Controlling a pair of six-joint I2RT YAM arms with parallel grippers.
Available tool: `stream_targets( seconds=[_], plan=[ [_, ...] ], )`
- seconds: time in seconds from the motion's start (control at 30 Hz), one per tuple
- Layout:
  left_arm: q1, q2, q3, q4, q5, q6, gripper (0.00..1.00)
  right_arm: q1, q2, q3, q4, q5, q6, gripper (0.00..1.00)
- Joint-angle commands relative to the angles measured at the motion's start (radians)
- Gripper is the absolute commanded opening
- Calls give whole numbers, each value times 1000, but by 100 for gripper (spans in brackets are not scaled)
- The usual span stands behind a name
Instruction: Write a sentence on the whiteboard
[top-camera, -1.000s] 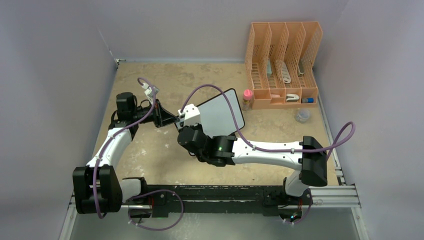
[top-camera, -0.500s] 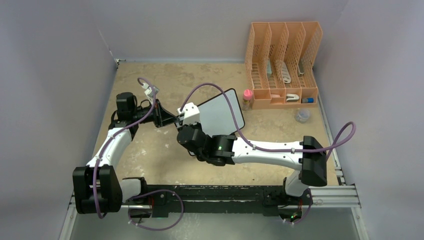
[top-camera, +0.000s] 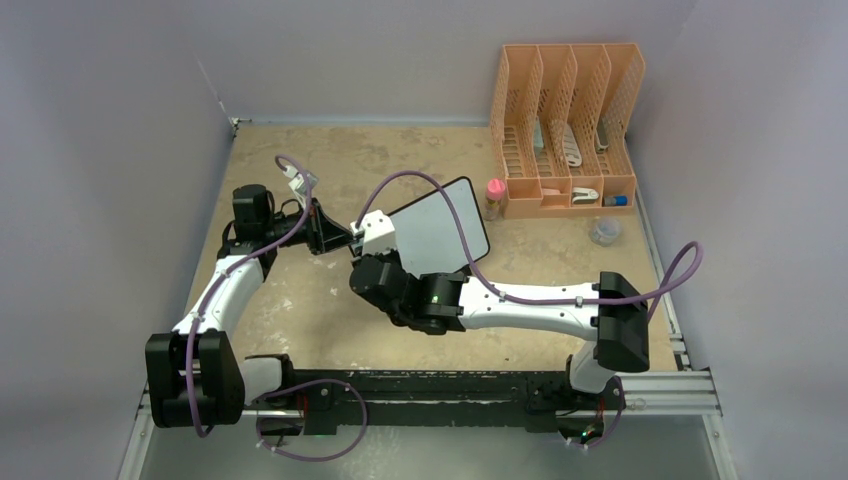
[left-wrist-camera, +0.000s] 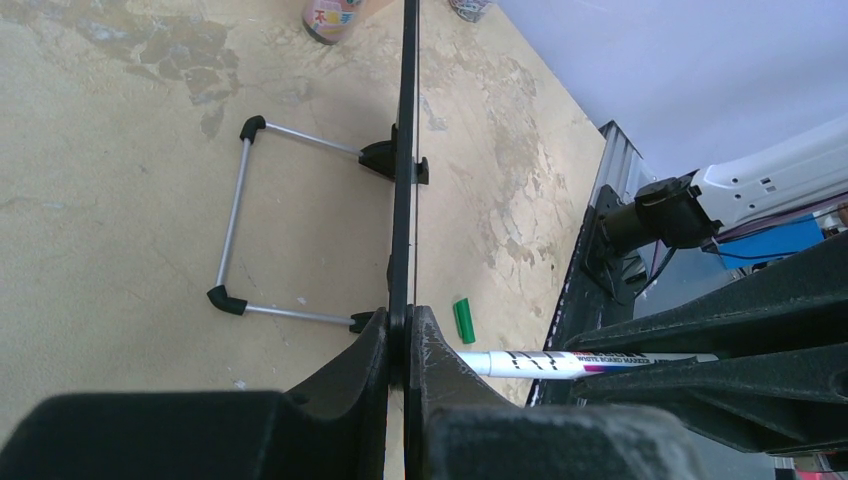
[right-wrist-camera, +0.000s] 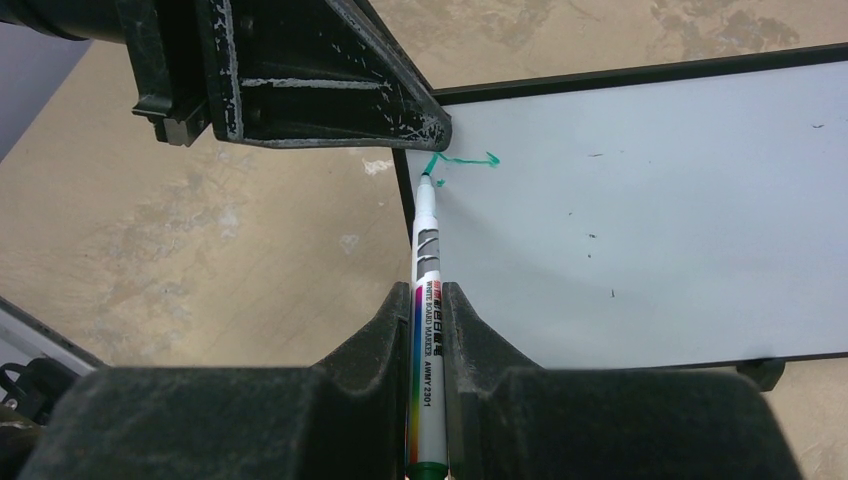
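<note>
The whiteboard (top-camera: 440, 232) stands tilted mid-table, white with a thin black frame; it shows edge-on in the left wrist view (left-wrist-camera: 404, 150) and face-on in the right wrist view (right-wrist-camera: 640, 220). My left gripper (top-camera: 352, 236) is shut on the board's left edge (left-wrist-camera: 398, 345). My right gripper (right-wrist-camera: 428, 300) is shut on a white marker (right-wrist-camera: 427, 290), which also shows in the left wrist view (left-wrist-camera: 560, 362). Its green tip touches the board's top left corner. A few short green marks are the only lettering of the sentence visible.
The board's wire stand (left-wrist-camera: 240, 230) rests on the table behind it. A green marker cap (left-wrist-camera: 464, 321) lies on the table. An orange file rack (top-camera: 565, 130) stands at the back right, with a small pink-capped bottle (top-camera: 494, 197) and a clear lid (top-camera: 604, 231) near it.
My right arm has shifted slightly left along the board, carrying the marker. The left arm and the whiteboard have stayed in place.
</note>
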Motion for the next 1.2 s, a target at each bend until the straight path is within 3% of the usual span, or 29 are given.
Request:
stream_targets(
  seconds=[0.0, 1.17],
  plan=[
    [-16, 2, 28, -11, 15, 25, 0, 2, 4, 41, -27, 42, 27, 0],
    [-18, -2, 27, -11, 12, 25, 0, 13, -67, -36, -105, 7, 128, 0]
  ],
)
